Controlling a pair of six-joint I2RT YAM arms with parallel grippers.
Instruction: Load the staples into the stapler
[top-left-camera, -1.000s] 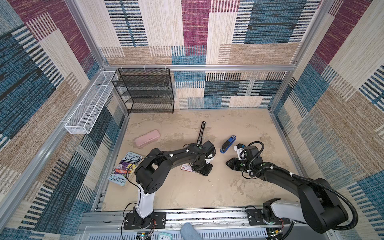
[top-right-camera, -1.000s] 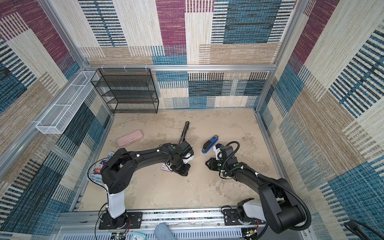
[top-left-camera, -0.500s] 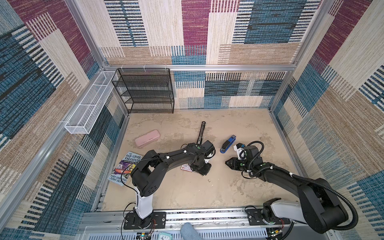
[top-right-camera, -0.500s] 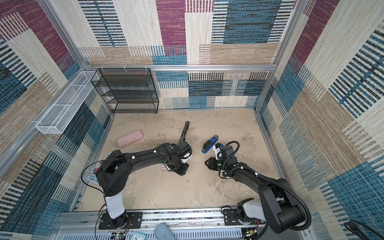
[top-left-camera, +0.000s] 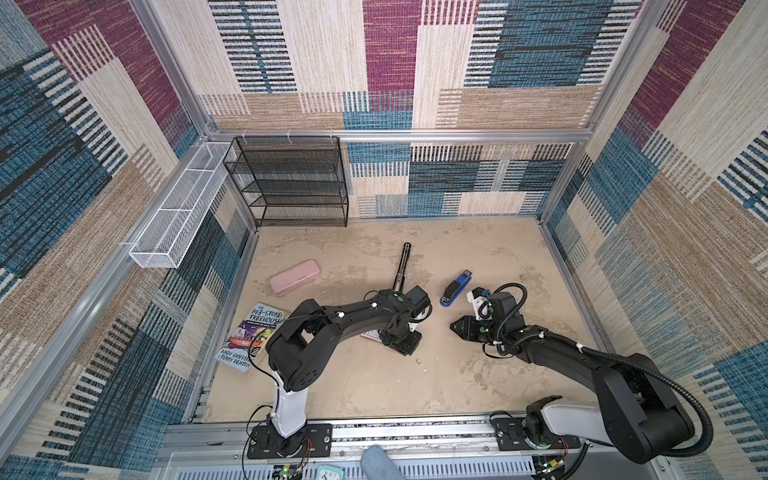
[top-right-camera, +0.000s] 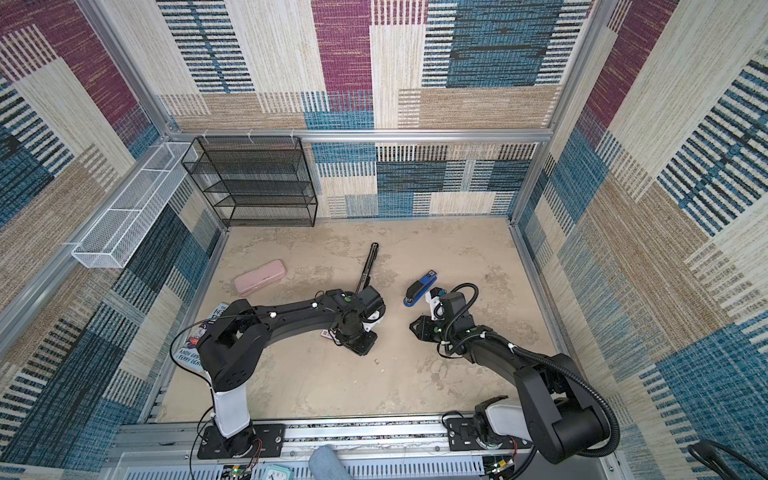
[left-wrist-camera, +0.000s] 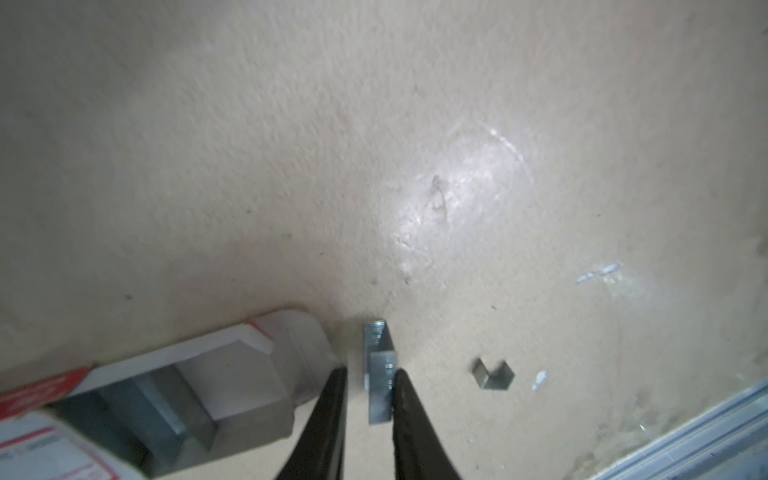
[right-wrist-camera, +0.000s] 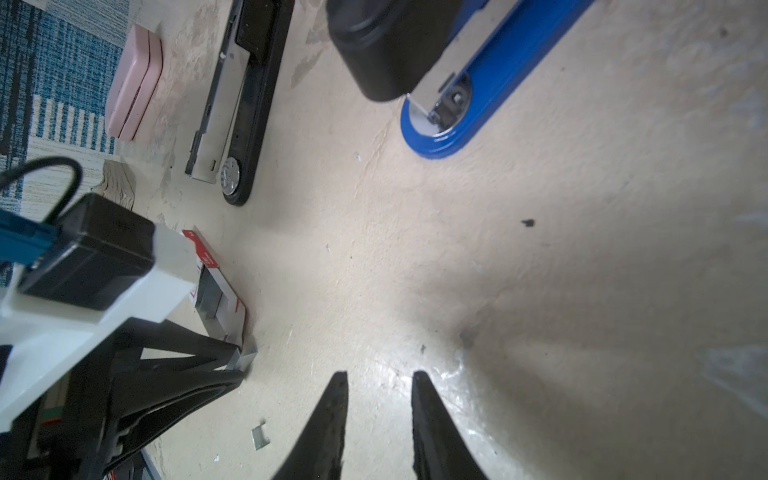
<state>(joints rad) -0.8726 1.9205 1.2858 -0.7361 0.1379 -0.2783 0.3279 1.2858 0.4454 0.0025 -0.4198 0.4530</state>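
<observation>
Most of the staple box (top-left-camera: 369, 335) is lost under the left arm (top-left-camera: 357, 322) in both top views; only a red-and-white corner peeks out. From the left wrist the box (left-wrist-camera: 187, 374) runs off the frame edge, its grey tray slid out. One strip of staples (left-wrist-camera: 380, 386) sits between the left jaws, just beside the tray's open end. Those jaws are apart: one finger touches the strip, and bare bench (left-wrist-camera: 291, 166) shows between it and the other. Whether the strip rests on the bench or hangs lifted, I can't quite tell. A loose scrap of staples (left-wrist-camera: 492, 378) lies near. My right jaws stand apart with nothing between them, near the blue stapler (right-wrist-camera: 507, 62), which the frame cuts off. The black stapler (right-wrist-camera: 257, 104) lies opened out beyond.
</observation>
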